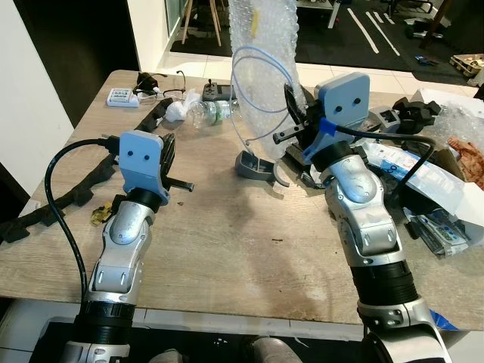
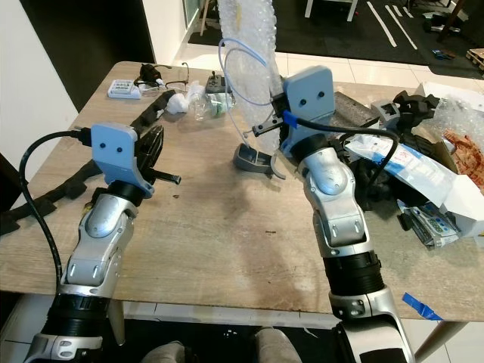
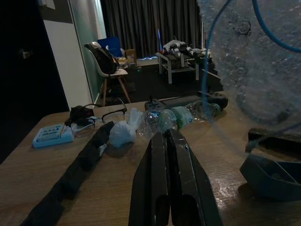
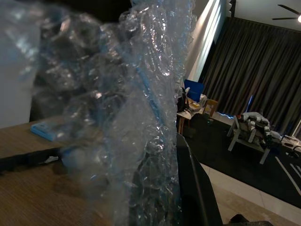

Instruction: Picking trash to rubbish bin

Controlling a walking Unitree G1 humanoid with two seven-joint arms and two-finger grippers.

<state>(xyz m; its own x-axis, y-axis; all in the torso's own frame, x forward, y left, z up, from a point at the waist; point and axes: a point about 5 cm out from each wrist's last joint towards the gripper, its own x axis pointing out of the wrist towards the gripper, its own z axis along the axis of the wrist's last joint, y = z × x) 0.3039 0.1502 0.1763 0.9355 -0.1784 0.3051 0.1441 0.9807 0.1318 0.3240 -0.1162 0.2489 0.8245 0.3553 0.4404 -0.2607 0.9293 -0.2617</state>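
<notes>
Above the wooden bench point(image 1: 227, 227), the right tool point(image 1: 293, 113) pinches a tall bubble wrap sheet point(image 1: 265, 45), while the left tool point(image 1: 178, 184) is pressed together

Head stereo downward, wrists along table point(image 1: 249, 249)

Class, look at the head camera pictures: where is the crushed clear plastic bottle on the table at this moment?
The plastic bottle lies on its side at the table's far edge, left of centre, between the white crumpled wad and the bubble wrap held up by the right gripper.
</notes>
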